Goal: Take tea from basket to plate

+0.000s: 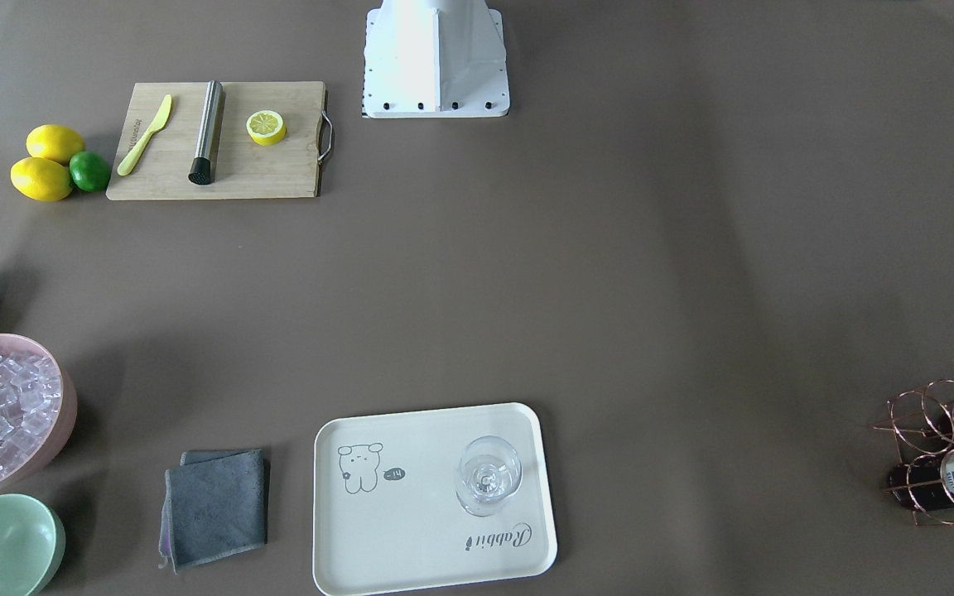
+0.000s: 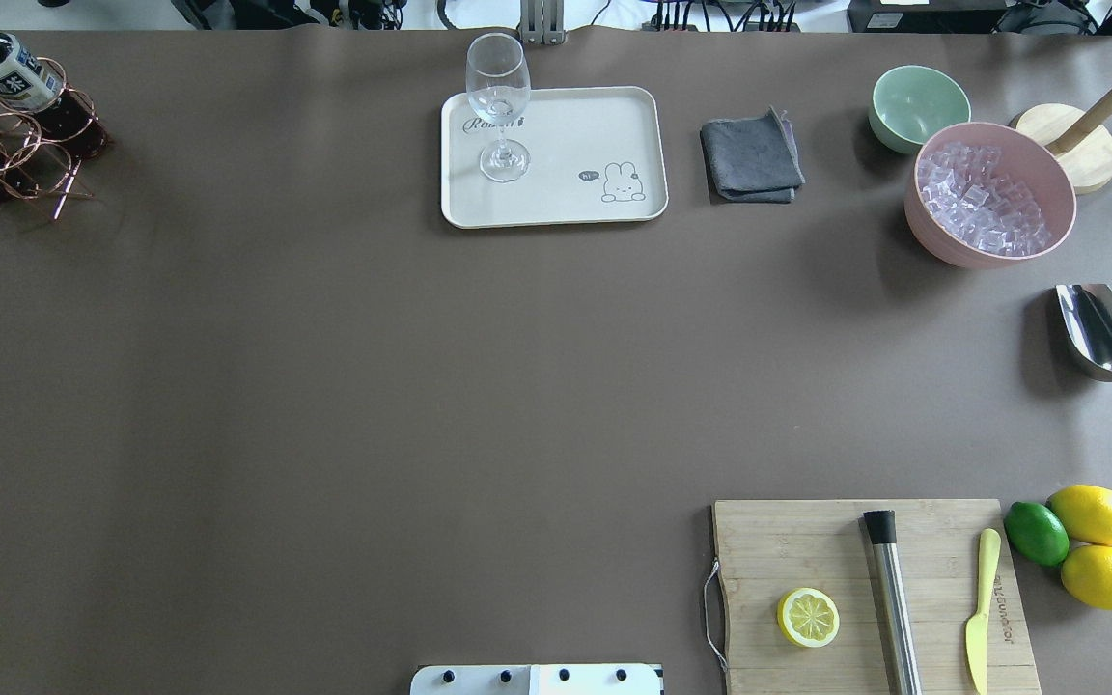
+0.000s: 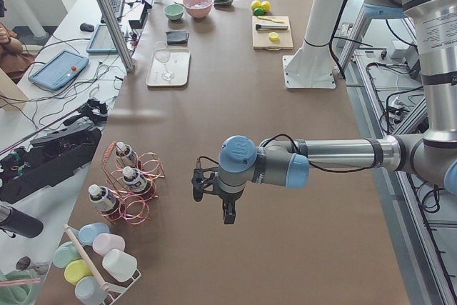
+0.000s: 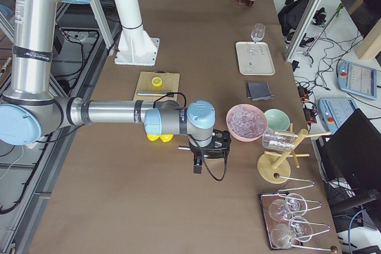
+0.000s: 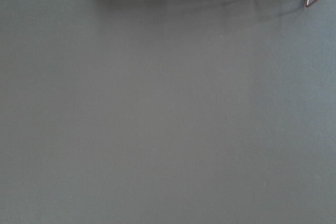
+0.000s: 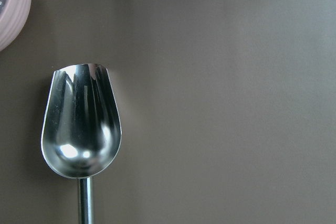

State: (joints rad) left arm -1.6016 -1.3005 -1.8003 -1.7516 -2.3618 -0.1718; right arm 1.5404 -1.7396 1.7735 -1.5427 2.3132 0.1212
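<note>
While both arms are being held over the brown table, the small clear bottle of reddish-brown tea (image 2: 8, 69) is being kept in the rose-gold wire basket (image 2: 11, 145), 10 o'clock overhead. The cream rectangular plate (image 2: 566, 125), 12 o'clock, is being occupied by a stemmed glass (image 2: 498, 92). Left gripper (image 3: 227, 213), right gripper (image 4: 197, 165): fingers wide open.

Silver tubes (image 3: 343, 153), blue joint caps (image 3: 238, 153), black cables (image 4: 169, 94), white pedestal (image 1: 436, 58).

Matte brown surface (image 2: 324, 386), evenly lit; seen from its left end, a cluttered white bench (image 3: 18, 123) runs along nine o'clock.
</note>
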